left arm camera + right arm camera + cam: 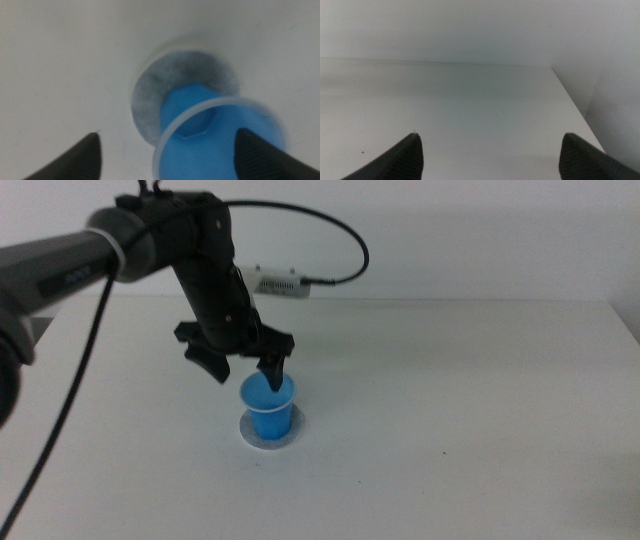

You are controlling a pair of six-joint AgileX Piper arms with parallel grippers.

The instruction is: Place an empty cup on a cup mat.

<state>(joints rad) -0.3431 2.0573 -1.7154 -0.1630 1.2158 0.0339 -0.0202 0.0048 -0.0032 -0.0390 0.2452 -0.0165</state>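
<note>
The blue cup point(270, 406) stands upright on the round grey cup mat point(251, 436) near the middle of the table. My left gripper point(244, 380) hangs just above the cup and is open; one jaw tip is at the cup's rim, the other to its left. In the left wrist view the cup point(220, 145) sits on the speckled mat point(175, 80), off toward one jaw of the left gripper point(167, 133). I cannot tell whether that jaw touches the rim. My right gripper point(491, 135) is open and empty over bare table, out of the middle view.
A white box point(280, 282) with a black cable hangs in the air behind my left arm. The white table point(460, 390) stretches to the right of the cup. Its right edge point(575, 110) shows in the right wrist view.
</note>
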